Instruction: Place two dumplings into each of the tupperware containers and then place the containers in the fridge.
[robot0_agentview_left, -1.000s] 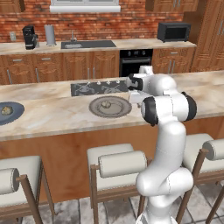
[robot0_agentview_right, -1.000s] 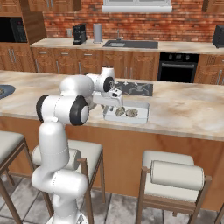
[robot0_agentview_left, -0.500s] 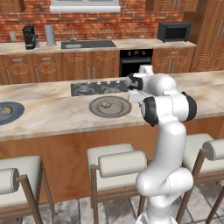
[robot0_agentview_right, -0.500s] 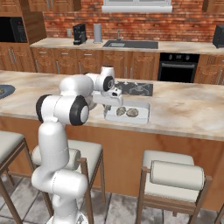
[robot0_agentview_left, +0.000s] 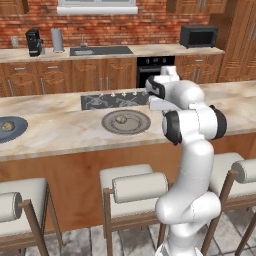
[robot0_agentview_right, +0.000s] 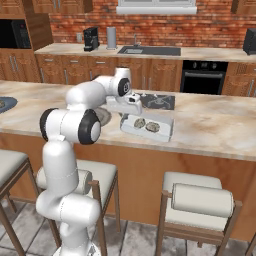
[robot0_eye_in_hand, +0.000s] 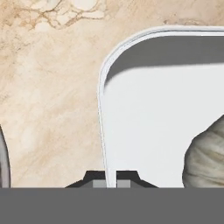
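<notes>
A pale tupperware container (robot0_agentview_right: 161, 134) lies on the marble island with two dumplings (robot0_agentview_right: 139, 123) side by side in it. My gripper (robot0_agentview_right: 127, 113) is at the container's left end, and in the hand view my gripper (robot0_eye_in_hand: 111, 178) is shut on the thin white rim (robot0_eye_in_hand: 101, 96), one fingertip on each side. One dumpling (robot0_eye_in_hand: 205, 157) sits inside at the right. Another dumpling (robot0_agentview_left: 121, 119) rests on the round grey plate (robot0_agentview_left: 136, 128) to the left of my arm. The fridge is out of view.
A black cooktop (robot0_agentview_left: 107, 100) lies behind the plate. A dark blue plate (robot0_agentview_left: 16, 131) at the island's far left holds a lump. Padded stools (robot0_agentview_right: 197, 202) line the near side of the island. A microwave (robot0_agentview_left: 198, 36) stands on the back counter.
The jaws have closed onto the container's rim. The arm and container have moved slightly; the plates have stayed where they were.
</notes>
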